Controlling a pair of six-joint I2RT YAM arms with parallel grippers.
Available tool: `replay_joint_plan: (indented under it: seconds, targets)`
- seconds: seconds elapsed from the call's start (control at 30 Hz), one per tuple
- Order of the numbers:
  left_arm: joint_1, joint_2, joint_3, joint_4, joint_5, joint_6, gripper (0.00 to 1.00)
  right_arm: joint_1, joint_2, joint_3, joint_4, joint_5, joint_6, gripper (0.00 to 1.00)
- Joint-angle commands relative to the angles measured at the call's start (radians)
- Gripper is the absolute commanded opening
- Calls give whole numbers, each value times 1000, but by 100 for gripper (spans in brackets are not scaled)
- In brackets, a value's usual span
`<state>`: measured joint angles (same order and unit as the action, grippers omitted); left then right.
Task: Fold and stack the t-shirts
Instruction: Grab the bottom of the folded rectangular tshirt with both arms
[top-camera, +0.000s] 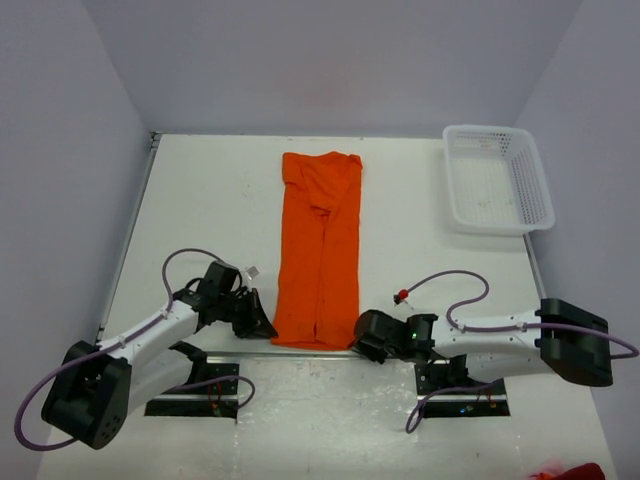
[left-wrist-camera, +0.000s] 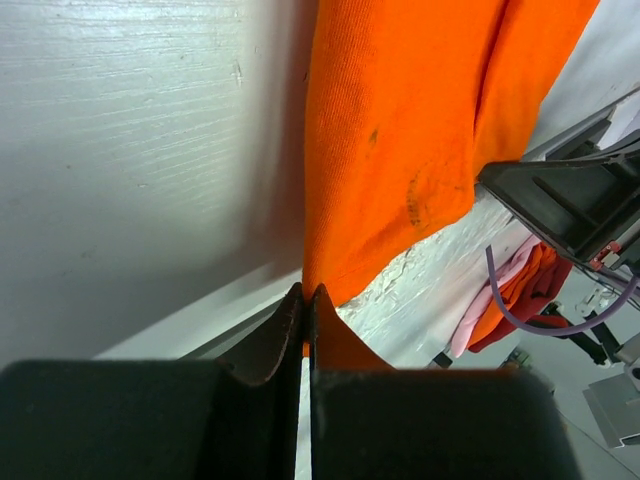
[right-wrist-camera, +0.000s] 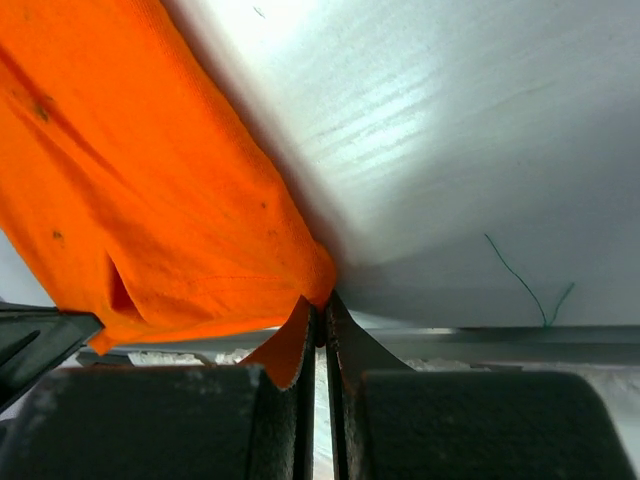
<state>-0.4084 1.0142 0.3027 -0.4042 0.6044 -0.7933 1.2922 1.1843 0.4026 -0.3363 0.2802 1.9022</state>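
Orange t-shirt (top-camera: 320, 245) lies flat on table (top-camera: 200, 200) as long narrow strip, long axis running straight away from both end effectors toward far side. Near short edge spans gap between them. Left end effector (left-wrist-camera: 305, 295) clenched on near-left corner, cloth pinched between fingers. Right end effector (right-wrist-camera: 320, 300) clenched on near-right corner likewise. White basket (top-camera: 495, 185) well ahead of right end effector, off to its right.
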Motion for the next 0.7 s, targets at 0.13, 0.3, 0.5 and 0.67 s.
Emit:
replay_joint_plan:
  seconds: [0.13, 0.3, 0.5, 0.67]
  targets:
    - [-3, -32, 9, -50, 11, 3, 0, 51, 67, -24, -366, 54, 12, 0]
    - [-4, -35, 50, -51, 8, 37, 0, 58, 104, 103, -450, 132, -104, 0]
    - [-4, 4, 154, -71, -41, 126, 0, 16, 133, 359, -610, 309, -359, 0]
    - [-4, 70, 257, -48, -31, 158, 0, -99, 156, 482, -483, 266, -714, 0]
